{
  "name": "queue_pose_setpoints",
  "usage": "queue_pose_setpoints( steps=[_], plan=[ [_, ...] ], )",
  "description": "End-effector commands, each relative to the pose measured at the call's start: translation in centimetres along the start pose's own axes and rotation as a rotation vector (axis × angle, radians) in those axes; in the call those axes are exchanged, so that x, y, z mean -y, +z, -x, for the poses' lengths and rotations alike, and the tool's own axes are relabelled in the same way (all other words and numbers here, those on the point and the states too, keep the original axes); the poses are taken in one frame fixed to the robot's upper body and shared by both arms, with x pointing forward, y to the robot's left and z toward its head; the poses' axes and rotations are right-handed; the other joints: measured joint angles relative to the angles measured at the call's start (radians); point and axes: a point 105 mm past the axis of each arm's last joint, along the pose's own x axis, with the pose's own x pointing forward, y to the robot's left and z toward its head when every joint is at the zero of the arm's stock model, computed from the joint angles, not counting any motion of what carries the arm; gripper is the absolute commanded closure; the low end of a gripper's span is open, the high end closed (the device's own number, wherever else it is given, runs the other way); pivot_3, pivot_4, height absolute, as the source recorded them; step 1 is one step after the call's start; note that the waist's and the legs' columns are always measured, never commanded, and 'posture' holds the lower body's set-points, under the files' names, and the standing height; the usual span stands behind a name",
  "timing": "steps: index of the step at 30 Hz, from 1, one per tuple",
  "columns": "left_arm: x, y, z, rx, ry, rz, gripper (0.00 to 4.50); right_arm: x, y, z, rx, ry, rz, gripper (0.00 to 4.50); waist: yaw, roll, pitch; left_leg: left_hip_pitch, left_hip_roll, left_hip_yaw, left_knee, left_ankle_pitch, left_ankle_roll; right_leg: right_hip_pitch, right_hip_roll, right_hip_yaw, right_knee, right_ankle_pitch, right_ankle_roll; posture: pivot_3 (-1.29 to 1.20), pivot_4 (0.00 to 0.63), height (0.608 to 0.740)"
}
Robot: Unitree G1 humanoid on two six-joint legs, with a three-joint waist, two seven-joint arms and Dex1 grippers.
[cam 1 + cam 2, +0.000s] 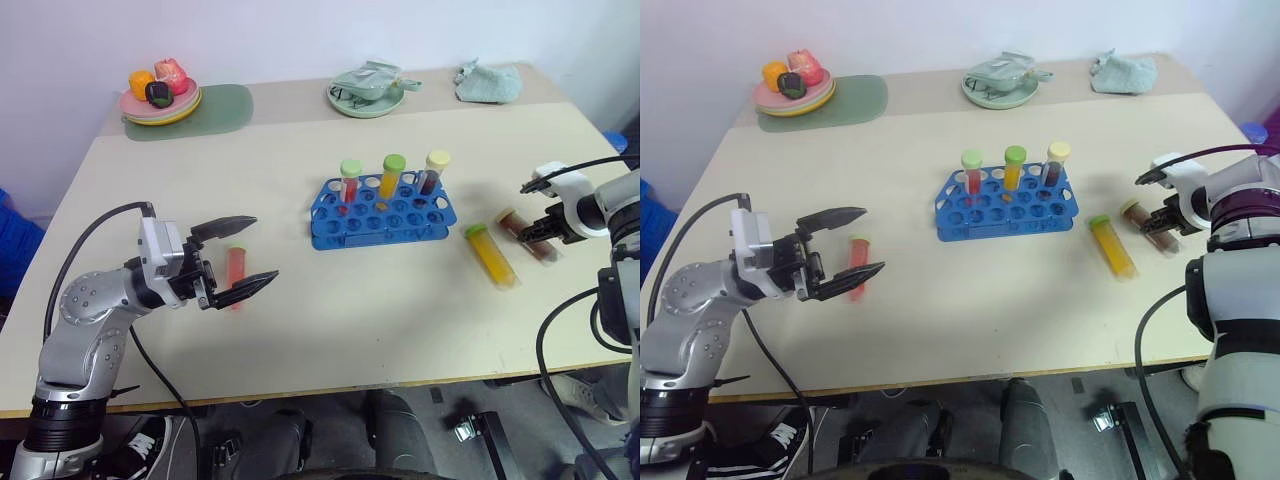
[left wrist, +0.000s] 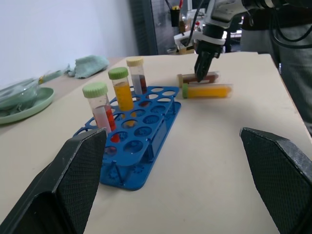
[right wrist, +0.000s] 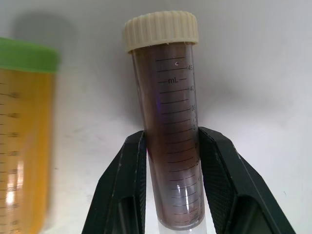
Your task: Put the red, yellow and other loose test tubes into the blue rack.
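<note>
The right gripper (image 3: 170,161) clamps a dark brown tube (image 3: 168,122) lying near the desk's (image 1: 330,320) right edge, beside the blue rack (image 1: 380,212); the left gripper (image 1: 238,258) hangs wide open, empty.

Silver metal arms with black cables, white wrist housings, and 2 black textured fingers (image 2: 73,185) each.

Six test tubes (image 1: 494,257) (three racked); one blue rack (image 1: 380,218) — at least three plates (image 1: 365,100).

Left gripper (image 1: 244,257) hovers level with its fingers spread wide apart; right gripper (image 3: 170,161) points steeply down, fingers clamped on a dark brown tube (image 3: 168,117)
</note>
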Motion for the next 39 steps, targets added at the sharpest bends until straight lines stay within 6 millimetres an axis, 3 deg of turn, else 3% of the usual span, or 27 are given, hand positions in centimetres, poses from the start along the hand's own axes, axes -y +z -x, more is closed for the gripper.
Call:
queue_pose_setpoints(
  steps=[1, 5, 10, 13, 17, 22, 27, 33, 35, 39],
  plan=[
    [-0.4, 0.8, 0.2, 0.015, -0.006, -0.045, 0.00, 0.8, 1.8, 1.7, 0.137, -0.023, 0.003, 3.19, 0.000, 0.000, 0.000, 0.000, 0.000, 0.000, 0.000, 0.000, 0.000, 0.000, 0.000, 0.000, 0.000, 0.000, 0.000, 0.00, 0.150, 0.740],
    [-0.9, 0.8, 0.1, 0.016, -0.013, -0.053, 0.00, 1.9, 3.0, 2.7, 0.286, -0.077, -0.013, 3.19, 0.006, 0.000, 0.000, 0.000, 0.000, 0.000, 0.000, 0.000, 0.000, 0.000, 0.000, 0.000, 0.000, 0.000, 0.000, 0.00, 0.150, 0.740],
    [-1.7, 0.8, 0.0, 0.020, -0.029, -0.069, 0.00, 2.9, 6.2, 6.1, 0.638, -0.116, -0.123, 3.19, 0.006, 0.000, 0.000, 0.000, 0.000, 0.001, 0.000, 0.000, 0.000, -0.001, 0.000, 0.001, 0.000, 0.000, 0.000, 0.00, 0.150, 0.740],
    [-2.1, 0.8, -0.2, 0.030, -0.036, -0.073, 0.00, 1.6, 8.5, 9.1, 0.976, -0.075, -0.123, 3.19, 0.007, 0.000, 0.000, -0.001, 0.001, 0.001, 0.000, 0.000, 0.000, -0.001, 0.001, 0.001, 0.001, 0.000, 0.000, 0.00, 0.150, 0.740],
    [-2.4, 0.6, -0.1, 0.032, -0.045, -0.074, 0.00, -2.2, 8.4, 11.1, 1.243, -0.017, -0.107, 3.19, 0.006, 0.000, 0.000, -0.001, 0.004, 0.001, 0.001, 0.000, 0.000, 0.000, 0.003, 0.001, 0.001, 0.002, 0.000, 0.00, 0.150, 0.740],
    [-2.9, 0.4, -0.2, 0.031, -0.072, -0.076, 0.00, -6.6, 6.3, 10.3, 1.459, 0.056, -0.263, 3.19, 0.008, 0.000, -0.001, 0.000, 0.006, 0.001, 0.002, 0.000, 0.000, 0.001, 0.005, 0.001, 0.001, 0.004, -0.001, 0.00, 0.150, 0.740],
    [-3.1, 0.3, -0.1, 0.023, -0.086, -0.073, 0.00, -10.2, 5.4, 8.6, 1.494, 0.047, -0.282, 3.19, 0.005, 0.000, -0.001, 0.002, 0.006, 0.003, 0.001, 0.000, 0.000, 0.001, 0.005, 0.001, 0.001, 0.005, -0.001, 0.00, 0.150, 0.740],
    [-3.1, 0.4, 0.4, 0.005, -0.090, -0.069, 0.00, -12.9, 4.1, 5.8, 1.465, 0.140, -0.238, 3.19, 0.000, 0.000, -0.001, 0.007, 0.007, 0.003, 0.000, 0.000, 0.000, 0.005, 0.007, 0.001, 0.000, 0.005, -0.002, 0.00, 0.150, 0.740],
    [-2.9, 0.4, 0.5, 0.001, -0.089, -0.066, 0.00, -13.7, 4.1, 5.0, 1.439, 0.113, -0.158, 3.19, -0.004, 0.000, -0.001, 0.009, 0.008, 0.004, -0.001, 0.000, 0.000, 0.007, 0.007, 0.001, -0.001, 0.005, -0.002, 0.00, 0.150, 0.740],
    [-2.6, 0.4, 0.7, -0.007, -0.087, -0.061, 0.00, -14.1, 4.6, 3.5, 1.426, 0.093, -0.164, 3.19, -0.014, 0.000, -0.001, 0.011, 0.008, 0.004, -0.002, 0.000, 0.000, 0.009, 0.008, 0.001, -0.001, 0.005, -0.002, 0.00, 0.150, 0.740]
  ],
)
